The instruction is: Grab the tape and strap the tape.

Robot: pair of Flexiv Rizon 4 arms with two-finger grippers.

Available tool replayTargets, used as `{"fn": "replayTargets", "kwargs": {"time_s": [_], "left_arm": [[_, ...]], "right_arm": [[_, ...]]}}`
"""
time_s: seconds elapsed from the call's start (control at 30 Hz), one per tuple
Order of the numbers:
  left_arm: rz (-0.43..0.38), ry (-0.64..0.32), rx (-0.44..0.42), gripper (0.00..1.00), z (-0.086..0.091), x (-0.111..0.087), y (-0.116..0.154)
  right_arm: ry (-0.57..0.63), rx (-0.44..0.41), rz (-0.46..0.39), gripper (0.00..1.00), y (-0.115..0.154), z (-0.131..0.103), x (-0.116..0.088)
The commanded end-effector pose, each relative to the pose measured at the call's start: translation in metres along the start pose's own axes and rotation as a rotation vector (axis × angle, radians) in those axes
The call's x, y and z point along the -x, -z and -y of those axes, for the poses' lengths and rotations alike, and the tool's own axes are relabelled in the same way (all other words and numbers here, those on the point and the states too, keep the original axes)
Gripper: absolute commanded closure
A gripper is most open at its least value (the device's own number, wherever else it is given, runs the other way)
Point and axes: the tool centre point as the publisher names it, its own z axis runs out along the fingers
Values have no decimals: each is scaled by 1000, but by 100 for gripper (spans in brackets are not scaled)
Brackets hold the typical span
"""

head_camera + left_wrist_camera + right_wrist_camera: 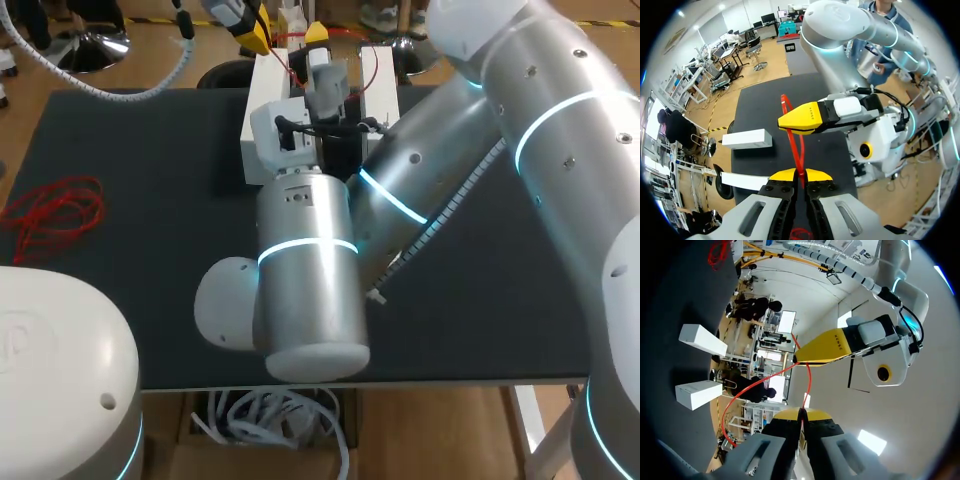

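A thin red tape (799, 150) runs taut between my two grippers, held in the air over the table's far side. My left gripper (800, 173) is shut on one end. My right gripper (789, 125) pinches the tape just ahead of it, and the tape goes on past its yellow tip. From the right wrist, my right gripper (802, 411) is shut on the tape (809, 382). The left gripper (797, 359) holds it ahead, and a long loop hangs off toward the table. In the head view both grippers, left (254, 30) and right (316, 36), meet at the far edge.
Two white boxes (747, 139) (742, 181) lie on the black table under the grippers, partly hidden in the head view (385, 80). A loose pile of red tape (55, 215) lies at the table's left. My right arm's thick links (310, 270) span the middle.
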Motion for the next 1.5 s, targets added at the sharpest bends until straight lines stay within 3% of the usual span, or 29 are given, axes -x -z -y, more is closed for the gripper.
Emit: {"fn": "replayTargets", "kwargs": {"time_s": [0.03,0.6,1.5], "left_arm": [[0,1,3,100,1,0,1],[0,1,3,100,1,0,1],[0,1,3,100,1,0,1]], "right_arm": [[3,-207,1,100,10,-6,1],[34,-199,11,100,19,0,4],[76,-107,9,100,30,-7,7]]}}
